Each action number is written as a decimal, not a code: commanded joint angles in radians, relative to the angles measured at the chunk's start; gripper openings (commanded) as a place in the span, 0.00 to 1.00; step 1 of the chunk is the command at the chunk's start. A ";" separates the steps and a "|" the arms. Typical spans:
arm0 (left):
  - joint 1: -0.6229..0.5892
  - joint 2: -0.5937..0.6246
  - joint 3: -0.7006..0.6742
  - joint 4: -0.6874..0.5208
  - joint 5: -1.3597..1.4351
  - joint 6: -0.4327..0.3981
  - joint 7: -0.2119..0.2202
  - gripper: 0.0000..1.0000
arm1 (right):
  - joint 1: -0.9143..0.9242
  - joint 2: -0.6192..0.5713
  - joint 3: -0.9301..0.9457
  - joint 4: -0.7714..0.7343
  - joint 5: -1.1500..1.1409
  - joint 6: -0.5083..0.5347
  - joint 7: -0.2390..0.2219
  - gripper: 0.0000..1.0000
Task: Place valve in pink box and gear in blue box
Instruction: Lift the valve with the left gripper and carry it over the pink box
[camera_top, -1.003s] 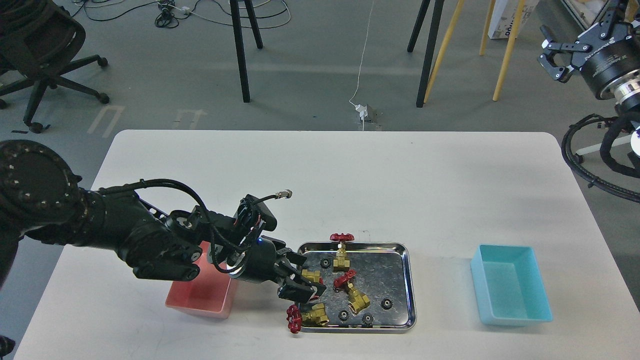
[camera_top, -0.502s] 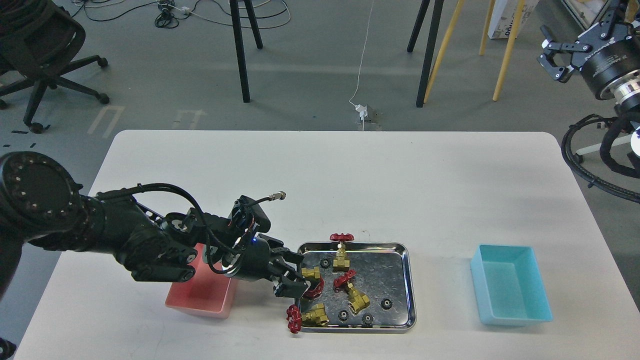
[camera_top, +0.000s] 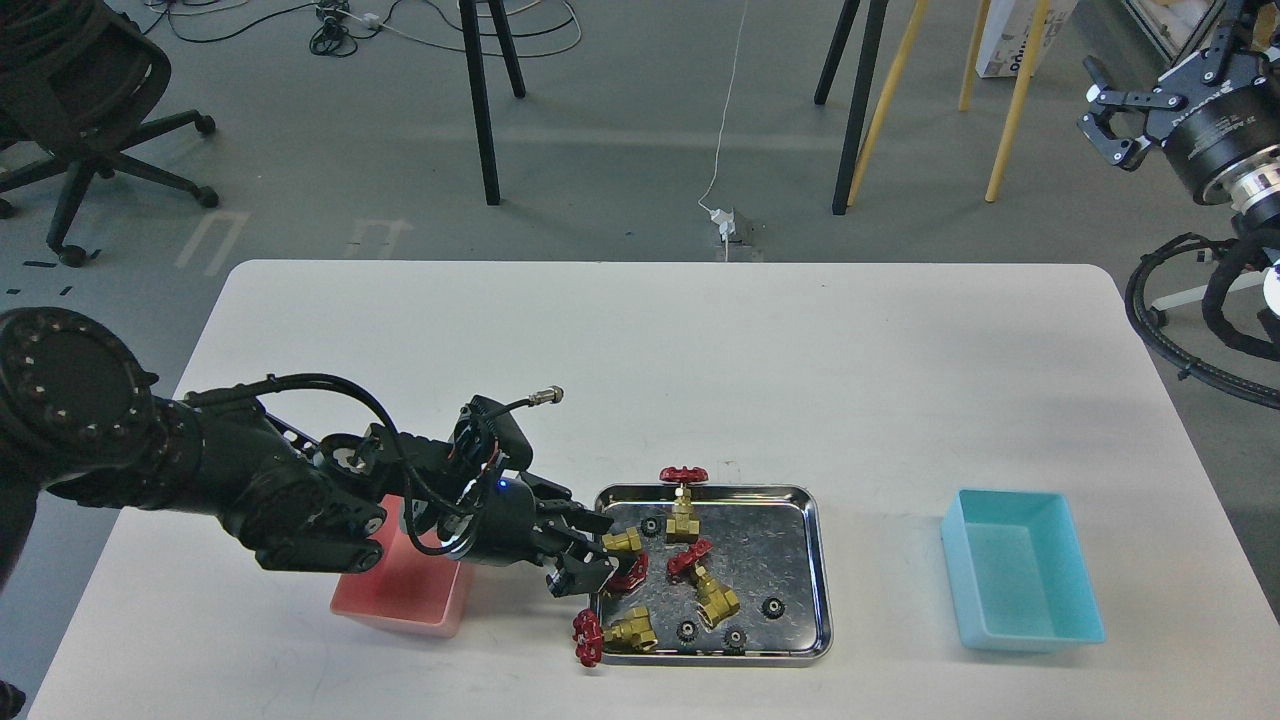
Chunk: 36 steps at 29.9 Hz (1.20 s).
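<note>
Head view: your left gripper (camera_top: 592, 556) sits at the left edge of the steel tray (camera_top: 815, 580), fingers clamped on a valve (camera_top: 625, 556) just inside that edge. The pink box (camera_top: 400, 600) lies left of the tray, partly under your arm; the blue box (camera_top: 1022, 582) lies well right. A gear (camera_top: 771, 606) rests near the tray's right wall. Your right gripper (camera_top: 1112, 125), raised far beyond the tray, has its fingers apart.
</note>
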 joint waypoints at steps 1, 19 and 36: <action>-0.002 0.002 -0.004 -0.001 0.005 0.000 0.000 0.11 | -0.001 -0.001 0.000 0.000 0.000 0.000 0.000 1.00; -0.058 0.248 -0.157 -0.137 0.010 0.000 0.000 0.09 | 0.069 0.051 0.057 0.012 0.023 0.000 -0.006 1.00; -0.005 0.740 -0.208 -0.372 0.260 0.029 0.000 0.09 | 0.146 0.137 0.057 0.009 0.031 -0.016 -0.009 1.00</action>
